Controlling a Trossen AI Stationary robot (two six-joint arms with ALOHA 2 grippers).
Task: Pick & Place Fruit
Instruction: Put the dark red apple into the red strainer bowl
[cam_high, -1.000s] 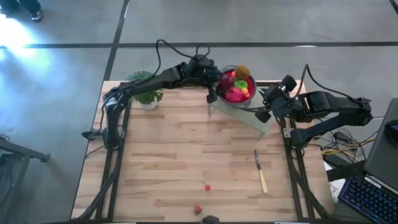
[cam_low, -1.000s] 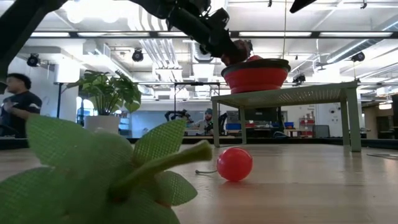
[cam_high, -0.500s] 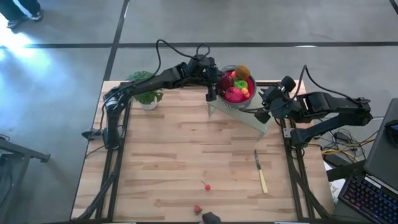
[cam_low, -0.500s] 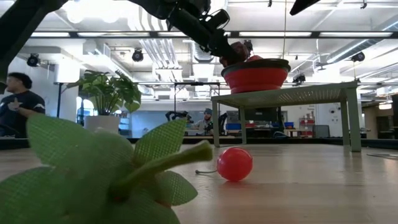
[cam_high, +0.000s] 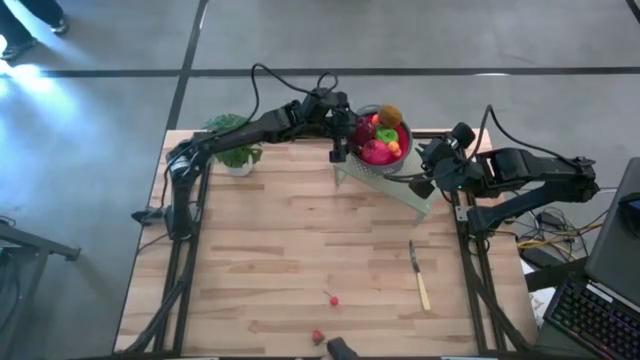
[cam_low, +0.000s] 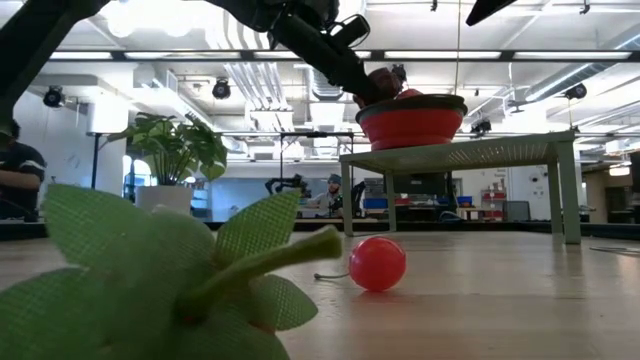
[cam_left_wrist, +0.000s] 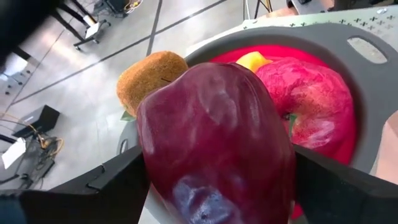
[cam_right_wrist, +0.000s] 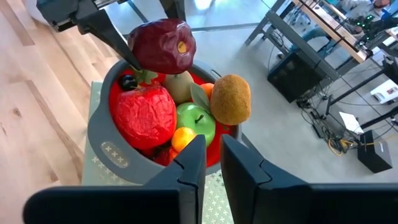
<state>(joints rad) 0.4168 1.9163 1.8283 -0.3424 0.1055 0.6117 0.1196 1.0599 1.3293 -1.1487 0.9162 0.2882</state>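
A grey-rimmed red bowl (cam_high: 381, 165) stands on a pale green perforated stand (cam_high: 400, 185) at the table's far edge. It holds a red apple (cam_right_wrist: 143, 118), a green apple (cam_right_wrist: 196, 124), a brown kiwi (cam_right_wrist: 230, 99) and small orange pieces. My left gripper (cam_high: 345, 135) is shut on a maroon plum-like fruit (cam_right_wrist: 161, 45) over the bowl's left rim. My right gripper (cam_right_wrist: 212, 155) is shut and empty, just right of the bowl. A small red ball (cam_high: 334, 299) and a strawberry (cam_high: 318, 337) lie near the table's near edge. My left gripper pinches the maroon fruit between its two fingers, one finger (cam_left_wrist: 93, 186) on each of the fruit's opposite sides (cam_left_wrist: 155, 155). The fingers come slanting from the table's left. The fruit is lifted clear, just above the fruit in the bowl.
A potted plant (cam_high: 235, 150) stands at the far left. A pale-handled knife (cam_high: 420, 280) lies at the right, near the middle. The strawberry's green leaves (cam_low: 180, 270) fill the low view's foreground, with the red ball (cam_low: 377, 263) behind. People show in the room beyond.
My left gripper has turned slightly with the maroon fruit, staying over the bowl's left rim. A person at the left of the low view has moved farther left.
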